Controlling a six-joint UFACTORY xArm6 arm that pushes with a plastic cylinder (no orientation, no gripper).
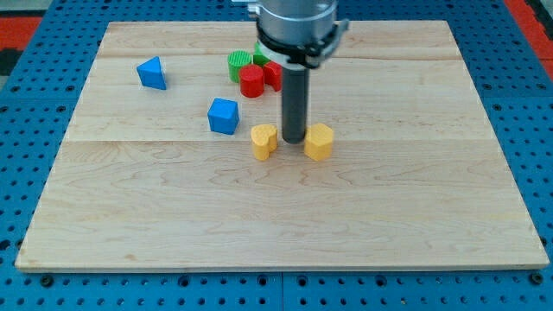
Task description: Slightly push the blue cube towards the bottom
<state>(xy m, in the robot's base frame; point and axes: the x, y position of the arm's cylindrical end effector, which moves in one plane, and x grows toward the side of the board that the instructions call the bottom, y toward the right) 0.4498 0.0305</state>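
Wooden board (276,216) on blue pegboard surface (26,34). Lower half of board is bare wood, lots of room twd view's bottom; blocks all sit in upper half.

Blue cube (223,116) left of centre, standing free, open wood below it and to its left. Well apart from every board edge.

Blue triangular block (152,73) further up-left, near the top-left area but still clear of the edges.

Cluster near top centre: green block (238,66), red cylinder (252,81), another red block (273,75) partly hidden behind rod, shape unclear. More green shows behind, can't make it out.

Two yellow blocks mid-board: yellow heart-ish block (264,142) and yellow block (319,142), shape approx hexagonal.

Rod (295,104) comes down vertical from arm mount (294,26) at view's top. My tip (294,140) sits betw. the two yellows, just beside each; contact can't be told. Tip is to the right of blue cube and slightly lower, not touching it, left yellow lies betw. them.

No gripper on this rig, plain rod, nothing held
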